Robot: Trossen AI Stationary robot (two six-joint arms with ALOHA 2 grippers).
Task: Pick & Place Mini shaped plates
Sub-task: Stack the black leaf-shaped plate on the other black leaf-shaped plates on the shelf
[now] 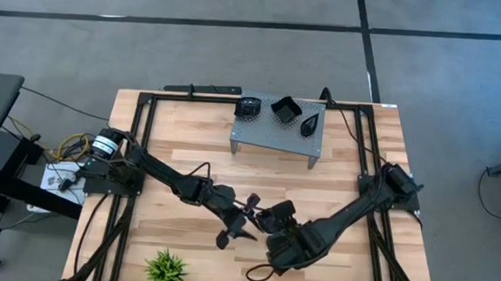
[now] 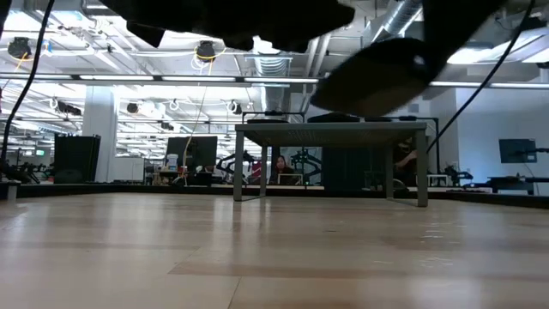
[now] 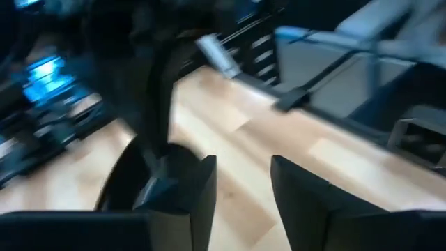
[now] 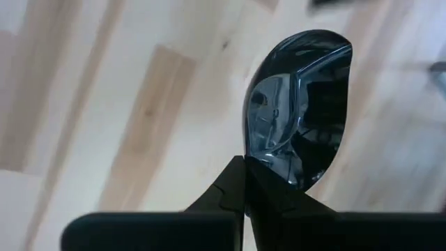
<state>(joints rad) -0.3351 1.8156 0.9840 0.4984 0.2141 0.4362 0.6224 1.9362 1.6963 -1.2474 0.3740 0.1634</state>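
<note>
While above the table, right fingers pinching glossy plate.

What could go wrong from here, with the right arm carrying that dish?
1. The right tool pinches the glossy black dish only at its rim, with most of it overhanging; it may slip or rotate.
2. The left tool is open and close beside the right arm at mid-table, so the arms could clash.
3. The grey shelf already holds three dishes, so landing room is tight.
</note>
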